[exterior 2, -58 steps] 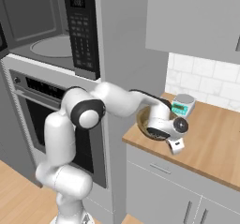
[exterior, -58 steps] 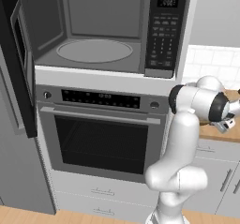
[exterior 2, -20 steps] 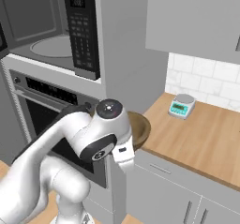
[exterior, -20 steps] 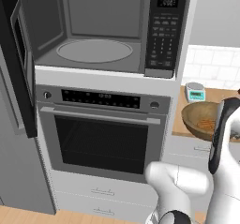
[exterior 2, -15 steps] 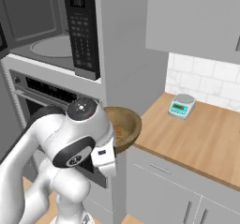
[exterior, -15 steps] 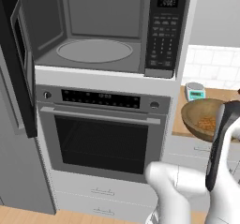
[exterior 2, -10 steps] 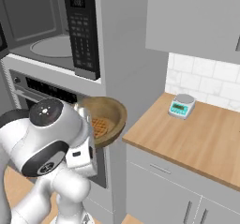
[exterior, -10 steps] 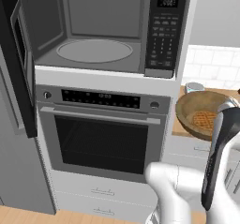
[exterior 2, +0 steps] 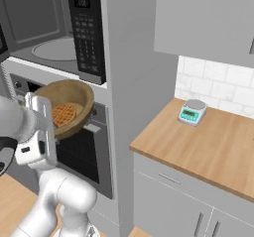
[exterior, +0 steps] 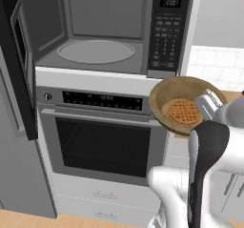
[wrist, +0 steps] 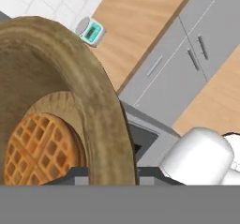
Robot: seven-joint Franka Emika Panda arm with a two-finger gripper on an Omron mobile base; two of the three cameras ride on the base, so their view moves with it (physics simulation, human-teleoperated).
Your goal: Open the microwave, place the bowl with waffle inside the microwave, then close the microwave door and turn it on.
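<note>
Left base view: fingers (exterior: 208, 108) are grasping the bowl with waffle (exterior: 185, 108) by its rim, tilted, right of the open microwave (exterior: 102, 29); next, I'd judge, lifting it left onto the turntable (exterior: 96, 51).

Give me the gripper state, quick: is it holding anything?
Gripper: jaws closed on the rim of the bowl with waffle, carried in the air in front of the oven.

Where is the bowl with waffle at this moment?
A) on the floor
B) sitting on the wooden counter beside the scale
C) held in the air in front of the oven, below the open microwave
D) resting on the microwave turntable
C: the bowl with waffle hangs off the gripper before the oven, under the open microwave, whose turntable is bare.
</note>
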